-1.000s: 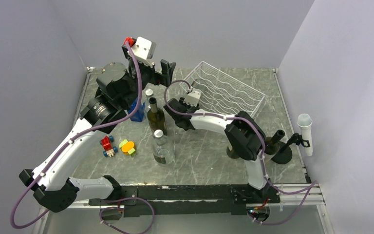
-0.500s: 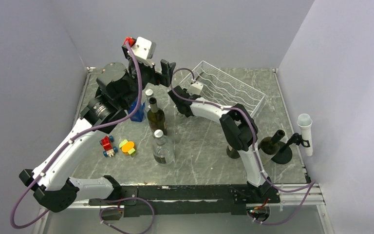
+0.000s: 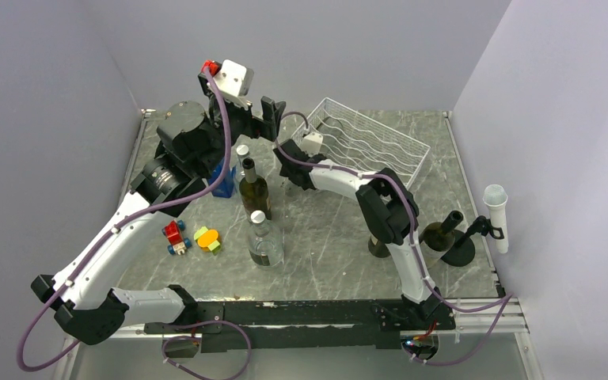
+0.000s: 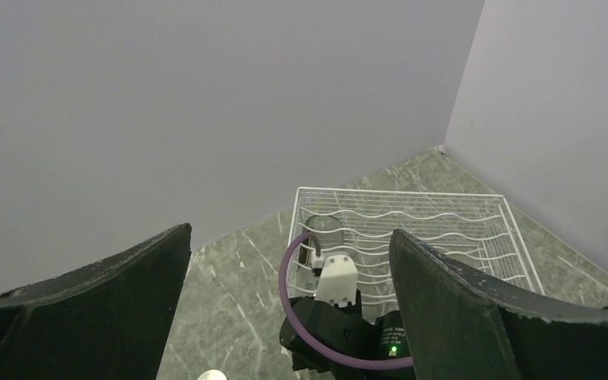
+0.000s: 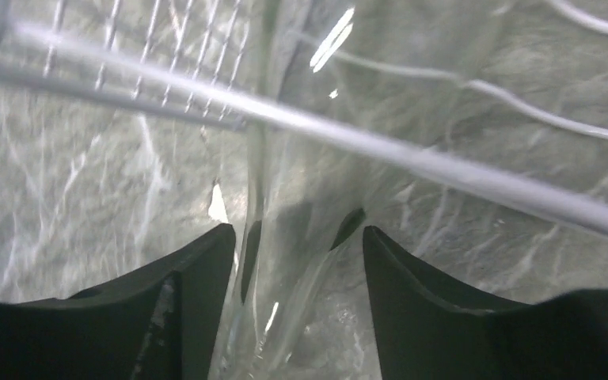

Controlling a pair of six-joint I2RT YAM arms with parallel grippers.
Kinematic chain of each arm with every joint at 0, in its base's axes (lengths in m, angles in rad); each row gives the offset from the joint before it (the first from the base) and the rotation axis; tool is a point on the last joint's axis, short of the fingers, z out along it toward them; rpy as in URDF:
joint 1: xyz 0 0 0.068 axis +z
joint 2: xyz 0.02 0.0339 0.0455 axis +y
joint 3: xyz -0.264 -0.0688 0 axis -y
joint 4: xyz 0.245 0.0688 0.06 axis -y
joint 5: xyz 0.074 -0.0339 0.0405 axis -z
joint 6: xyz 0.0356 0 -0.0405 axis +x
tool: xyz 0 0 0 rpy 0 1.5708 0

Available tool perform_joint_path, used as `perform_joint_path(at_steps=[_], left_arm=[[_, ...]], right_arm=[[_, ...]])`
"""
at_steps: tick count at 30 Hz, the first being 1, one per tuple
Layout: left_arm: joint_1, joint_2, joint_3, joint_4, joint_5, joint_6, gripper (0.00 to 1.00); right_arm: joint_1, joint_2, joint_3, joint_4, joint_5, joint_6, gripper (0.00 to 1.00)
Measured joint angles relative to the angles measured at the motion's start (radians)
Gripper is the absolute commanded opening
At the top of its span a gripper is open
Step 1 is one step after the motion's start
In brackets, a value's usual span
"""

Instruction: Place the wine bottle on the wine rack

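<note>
The white wire wine rack [image 3: 380, 150] stands at the back of the table, and also shows in the left wrist view [image 4: 443, 229]. A clear glass wine bottle [image 4: 322, 233] lies in its leftmost groove. My right gripper [image 3: 294, 158] is at the rack's left end. In the right wrist view the right gripper [image 5: 299, 237] is opening around that bottle's narrow part, under a rack wire [image 5: 443, 170]. My left gripper [image 3: 273, 111] is raised above the rack's left corner, open and empty [image 4: 289, 237].
A dark green bottle [image 3: 253, 188], a clear bottle with a silver cap [image 3: 264, 237] and another bottle top [image 3: 242, 150] stand left of centre. A blue object [image 3: 223, 180] and small toys [image 3: 175, 236] [image 3: 207, 238] lie left. Black stands [image 3: 451, 237] and a white tube [image 3: 496, 214] are right.
My right arm has reached slightly further back and down at the rack's left end. The left arm has not moved.
</note>
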Motion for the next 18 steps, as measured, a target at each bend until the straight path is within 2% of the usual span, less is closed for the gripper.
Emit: perform_joint_path(at_steps=[5, 9, 18], left_arm=[[0.0, -0.005, 0.0, -0.002, 0.0, 0.0, 0.99], [0.0, -0.019, 0.0, -0.002, 0.0, 0.0, 0.99], [0.0, -0.057, -0.002, -0.002, -0.003, 0.0, 0.99]], right_arm=[[0.014, -0.001, -0.032, 0.066, -0.066, -0.053, 0.87], [0.021, -0.005, -0.036, 0.066, -0.085, -0.064, 0.98], [0.021, -0.138, -0.099, 0.049, -0.093, -0.11, 1.0]])
